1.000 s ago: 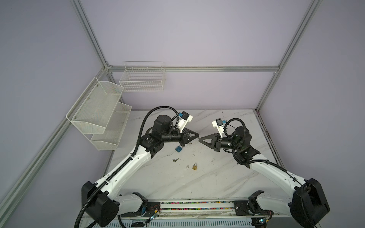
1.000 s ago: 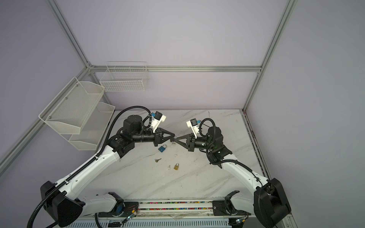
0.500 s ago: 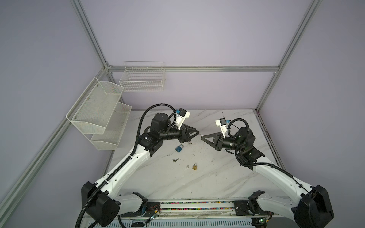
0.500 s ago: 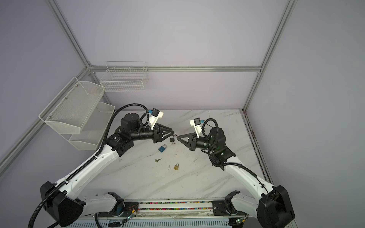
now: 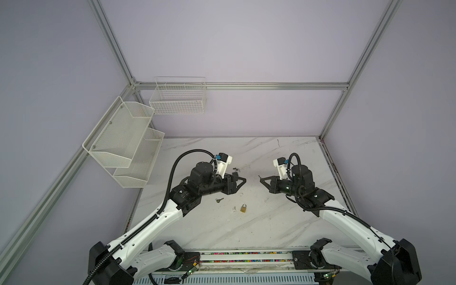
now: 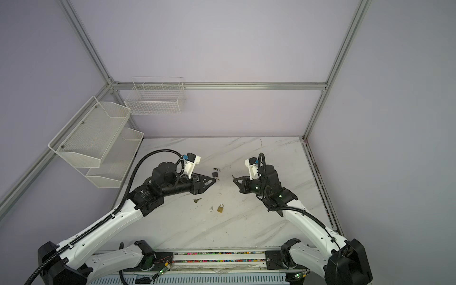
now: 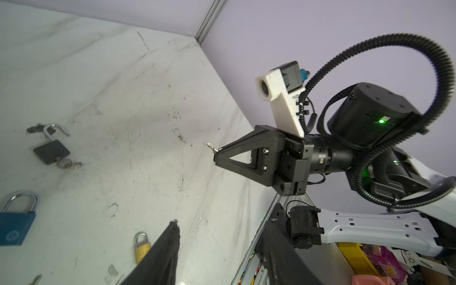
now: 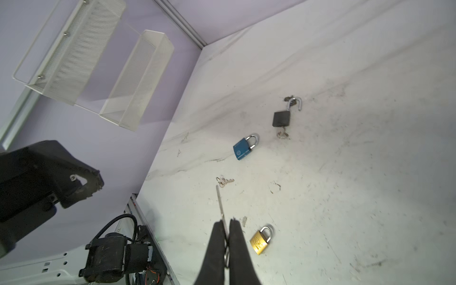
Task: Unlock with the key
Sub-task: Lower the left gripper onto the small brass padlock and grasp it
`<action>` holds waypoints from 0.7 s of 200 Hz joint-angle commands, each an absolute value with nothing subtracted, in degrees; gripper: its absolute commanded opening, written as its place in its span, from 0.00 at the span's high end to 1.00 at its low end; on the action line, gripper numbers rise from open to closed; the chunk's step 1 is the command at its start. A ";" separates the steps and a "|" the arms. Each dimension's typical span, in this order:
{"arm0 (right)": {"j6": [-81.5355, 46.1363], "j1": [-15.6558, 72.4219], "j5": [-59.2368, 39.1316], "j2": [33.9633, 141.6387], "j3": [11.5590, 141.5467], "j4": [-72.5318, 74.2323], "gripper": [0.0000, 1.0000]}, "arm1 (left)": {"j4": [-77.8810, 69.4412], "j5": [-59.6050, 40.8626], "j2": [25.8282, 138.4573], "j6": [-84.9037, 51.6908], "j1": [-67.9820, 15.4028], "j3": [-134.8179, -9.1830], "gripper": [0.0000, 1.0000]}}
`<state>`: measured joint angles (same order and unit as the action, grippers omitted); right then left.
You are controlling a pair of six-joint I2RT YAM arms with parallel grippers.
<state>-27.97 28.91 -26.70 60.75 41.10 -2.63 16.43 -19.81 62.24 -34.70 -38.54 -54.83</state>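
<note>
Spreading the left fingers (image 7: pixel 170 246) wide after clamping a second ago, dropping the black padlock (image 8: pixel 280 118) onto the desk (image 8: pixel 345 172), lying there between the arms with its shackle sprung out. Still pinching the key (image 8: pixel 220 202) between the pressed-together right fingers (image 8: pixel 214 246) and drawing back, probably readying it for the next unlock.

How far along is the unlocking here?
Done: black padlock lies with shackle swung open, key ring at its keyhole. In hand: right gripper pinches a key. To do: blue padlock and brass padlock lie shut; a loose key lies nearby.
</note>
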 commanded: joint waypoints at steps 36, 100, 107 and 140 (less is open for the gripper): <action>-34.26 28.74 -20.40 56.50 33.78 -7.33 1.00 | 26.93 0.03 72.19 -40.53 -48.66 -53.60 0.43; -34.10 28.74 -20.44 54.84 31.95 -8.25 1.00 | 29.60 5.14 90.93 -39.87 -55.24 -61.15 0.42; -34.10 28.74 -20.75 54.67 31.67 -7.70 1.00 | 30.23 6.25 92.43 -39.76 -55.74 -62.07 0.42; -34.53 28.74 -21.66 54.51 31.02 -6.30 1.00 | 31.03 8.59 97.39 -39.13 -56.59 -65.22 0.42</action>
<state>-33.82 28.91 -21.43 55.29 31.81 -7.27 30.98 5.10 96.12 -39.46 -55.99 -57.43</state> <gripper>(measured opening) 0.062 0.582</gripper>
